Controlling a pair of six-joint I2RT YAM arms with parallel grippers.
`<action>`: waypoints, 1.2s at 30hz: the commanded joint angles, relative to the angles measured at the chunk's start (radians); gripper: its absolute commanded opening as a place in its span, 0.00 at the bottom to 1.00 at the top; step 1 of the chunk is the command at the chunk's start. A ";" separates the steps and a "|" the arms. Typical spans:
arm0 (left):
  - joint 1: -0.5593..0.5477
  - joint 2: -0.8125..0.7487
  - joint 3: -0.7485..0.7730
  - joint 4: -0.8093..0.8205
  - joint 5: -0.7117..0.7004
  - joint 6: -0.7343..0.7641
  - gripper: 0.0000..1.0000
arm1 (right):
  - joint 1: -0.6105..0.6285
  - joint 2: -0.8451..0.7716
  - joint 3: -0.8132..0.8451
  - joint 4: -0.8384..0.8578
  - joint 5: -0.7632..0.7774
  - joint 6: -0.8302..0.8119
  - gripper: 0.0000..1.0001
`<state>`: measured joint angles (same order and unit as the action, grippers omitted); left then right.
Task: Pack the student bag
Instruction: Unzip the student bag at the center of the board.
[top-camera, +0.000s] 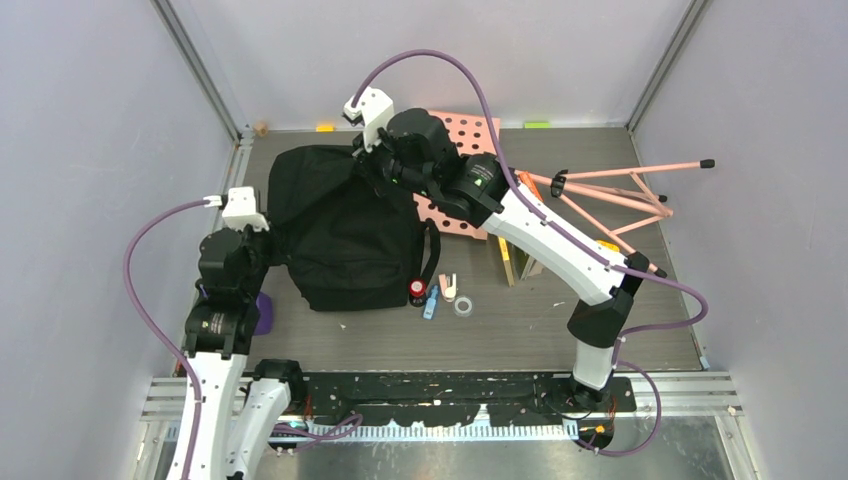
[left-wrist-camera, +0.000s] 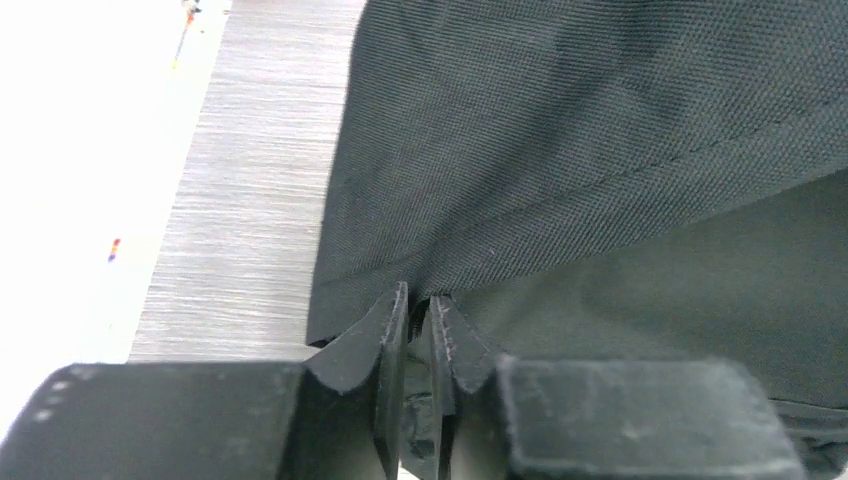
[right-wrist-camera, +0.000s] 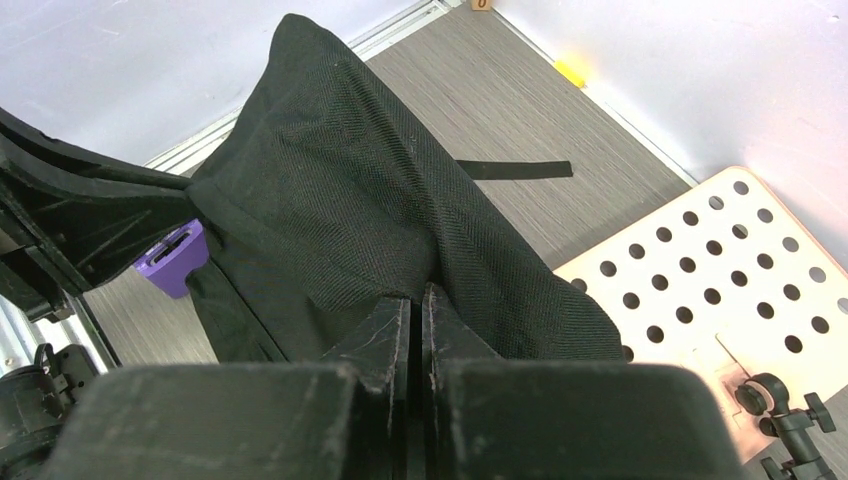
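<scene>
Fingers (left-wrist-camera: 392, 335) of the left gripper (left-wrist-camera: 420, 300) stand almost together, pinching the student bag (top-camera: 345, 235) at its left edge. The right gripper (right-wrist-camera: 418, 295) is clamped on fabric at the bag's upper right. The bag lies left of centre in the top view. A red-capped item (top-camera: 417, 289) and a tape roll (top-camera: 463, 305) lie loose outside it, so packing seems hardly begun.

Nothing readable in any of the three views but a "0" on the small wooden block at the top edge of the right wrist view: no other text, brand, number or sign. The large black soft fabric backpack (top-camera: 345, 235) is just plain weave up close in both wrist views. The small red-capped thing (top-camera: 416, 289) on the grey wood-grain desk (top-camera: 540, 330) is too tiny to make out any label.
</scene>
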<state>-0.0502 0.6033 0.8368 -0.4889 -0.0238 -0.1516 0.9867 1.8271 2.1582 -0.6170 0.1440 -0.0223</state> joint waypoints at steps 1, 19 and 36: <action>0.004 -0.036 0.017 -0.017 -0.178 0.009 0.07 | -0.003 -0.006 0.041 0.104 0.071 0.020 0.00; 0.002 -0.210 0.165 -0.361 0.202 0.127 0.00 | -0.109 0.088 0.164 0.128 0.127 0.166 0.00; -0.088 -0.071 0.297 -0.271 0.347 0.144 0.61 | -0.175 0.134 0.119 0.126 -0.249 0.019 0.00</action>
<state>-0.1333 0.4774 1.0561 -0.8410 0.3367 0.0063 0.8284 1.9785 2.2910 -0.5583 -0.0803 0.0193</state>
